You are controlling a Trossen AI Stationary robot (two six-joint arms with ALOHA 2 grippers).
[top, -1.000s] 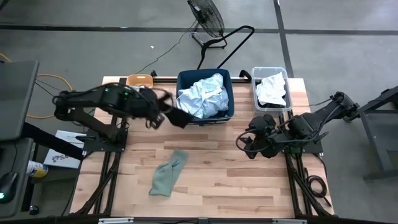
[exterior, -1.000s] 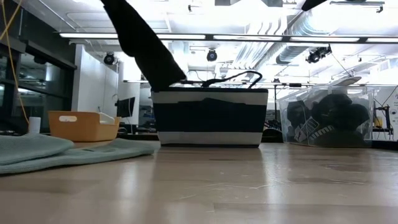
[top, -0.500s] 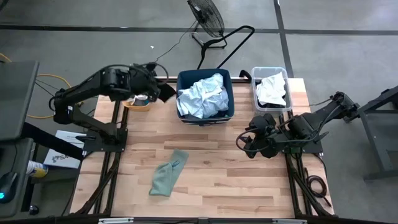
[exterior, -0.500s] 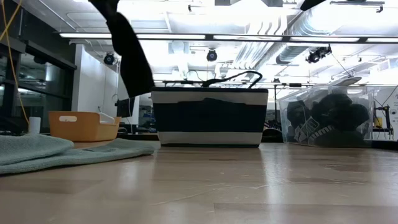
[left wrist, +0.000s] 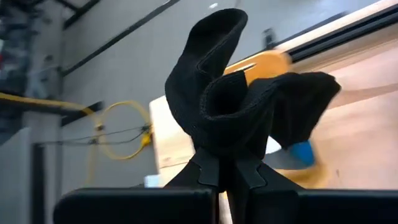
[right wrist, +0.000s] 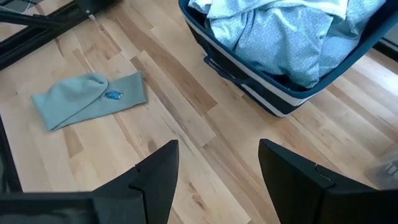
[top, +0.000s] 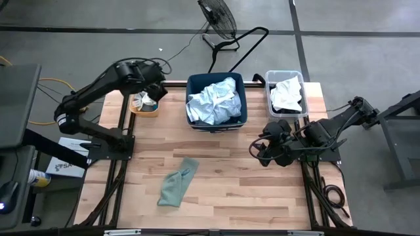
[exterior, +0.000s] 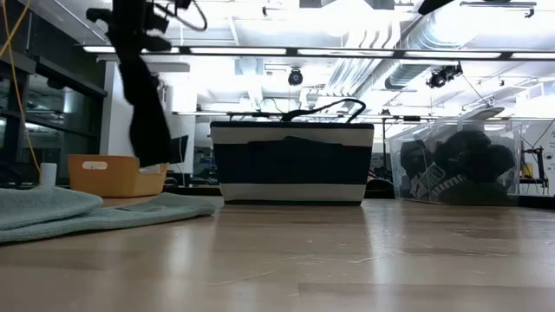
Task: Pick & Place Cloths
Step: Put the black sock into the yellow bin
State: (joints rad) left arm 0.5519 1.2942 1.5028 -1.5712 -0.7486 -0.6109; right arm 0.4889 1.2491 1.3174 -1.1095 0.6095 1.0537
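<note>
Holding the soft black cloth (exterior: 146, 113) tight in our left gripper (left wrist: 227, 163) over the small orange plastic bin (top: 146, 105) at the worktop's far left corner, we should let go only once it hangs right above the bin, while our right gripper (right wrist: 214, 171) waits open near the right edge.

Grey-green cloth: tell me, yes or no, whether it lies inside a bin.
No. The grey-green cloth lies flat on the bare wooden table, in front of the navy bin.

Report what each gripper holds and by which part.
The left gripper pinches a black fabric sock at a bunched fold, hanging over the orange plastic bin. The right gripper is open, holding nothing.
</note>
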